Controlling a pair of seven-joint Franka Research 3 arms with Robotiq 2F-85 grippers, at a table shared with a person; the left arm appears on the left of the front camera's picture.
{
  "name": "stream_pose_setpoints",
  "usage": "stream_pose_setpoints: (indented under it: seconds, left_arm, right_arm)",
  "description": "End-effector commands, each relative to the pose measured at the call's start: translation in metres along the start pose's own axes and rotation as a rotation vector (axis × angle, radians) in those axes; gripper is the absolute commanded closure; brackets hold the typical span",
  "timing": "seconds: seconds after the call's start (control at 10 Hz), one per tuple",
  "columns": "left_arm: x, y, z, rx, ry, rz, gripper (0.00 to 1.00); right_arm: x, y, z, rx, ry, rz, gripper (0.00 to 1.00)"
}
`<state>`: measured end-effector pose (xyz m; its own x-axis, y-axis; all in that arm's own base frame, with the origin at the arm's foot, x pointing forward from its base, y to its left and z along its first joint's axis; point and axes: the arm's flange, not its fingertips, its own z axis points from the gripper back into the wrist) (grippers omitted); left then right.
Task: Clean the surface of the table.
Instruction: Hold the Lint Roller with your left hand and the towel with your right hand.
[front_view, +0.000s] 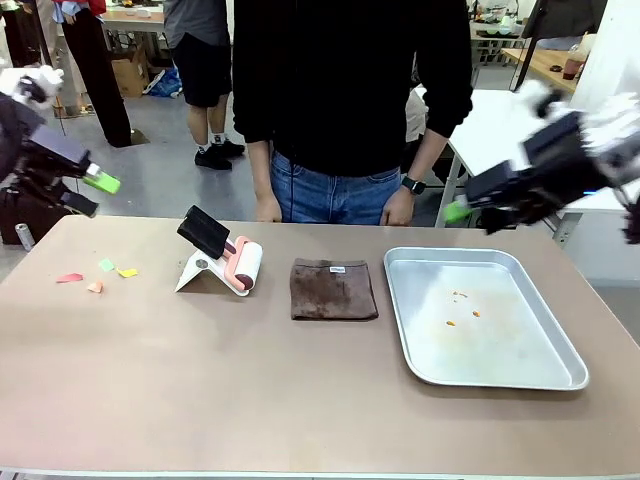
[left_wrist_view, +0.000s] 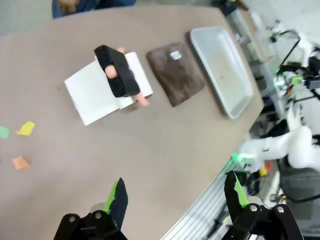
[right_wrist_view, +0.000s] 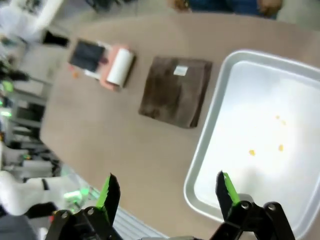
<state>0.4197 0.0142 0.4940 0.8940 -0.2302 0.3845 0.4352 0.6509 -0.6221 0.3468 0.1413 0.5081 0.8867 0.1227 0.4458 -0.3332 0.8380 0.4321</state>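
Note:
The beige-brown table (front_view: 200, 380) carries several small paper scraps (front_view: 98, 274) near its far left, seen too in the left wrist view as paper scraps (left_wrist_view: 24, 129). A lint roller (front_view: 232, 260) with a black handle rests on a white stand. Beside it lies a folded brown cloth (front_view: 333, 289). My left gripper (front_view: 95, 193) hangs open above the table's far left corner, holding nothing. My right gripper (front_view: 470, 215) is open too, in the air over the far edge of the tray. From the wrists, both the left gripper (left_wrist_view: 176, 195) and the right gripper (right_wrist_view: 167, 191) look down with nothing between their fingers.
A shiny metal tray (front_view: 560, 375) with a few orange crumbs (front_view: 462, 310) sits at the right, also seen as the tray (right_wrist_view: 210, 150). A person (front_view: 350, 90) stands at the far edge, hands by the table rim. The near half of the table is bare.

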Motion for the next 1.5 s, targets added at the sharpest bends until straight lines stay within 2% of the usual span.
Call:
stream_pose_setpoints:
  seconds: [0.0, 0.2, 0.3, 0.6, 1.0, 1.4]
  left_arm:
    - [0.044, 0.005, -0.015, 0.06, 0.104, 0.022, 0.0]
    - [0.069, 0.021, -0.041, 0.089, 0.145, 0.085, 0.0]
    - [0.076, 0.035, -0.048, 0.079, 0.147, 0.124, 0.0]
    - [0.081, 0.074, -0.061, 0.046, 0.081, 0.212, 0.0]
    - [0.087, 0.085, -0.093, -0.022, -0.012, 0.251, 0.0]
    - [0.091, 0.08, -0.131, -0.03, 0.025, 0.26, 0.0]
  right_arm:
    - [0.035, 0.028, -0.039, -0.145, 0.063, 0.035, 0.0]
    - [0.05, 0.05, -0.088, -0.26, 0.122, 0.029, 0.0]
    - [0.054, 0.056, -0.112, -0.322, 0.114, 0.006, 0.0]
    - [0.059, 0.061, -0.158, -0.334, 0.075, -0.021, 0.0]
    - [0.064, 0.05, -0.208, -0.397, 0.114, -0.05, 0.0]
    - [0.066, 0.04, -0.24, -0.443, 0.128, -0.072, 0.0]
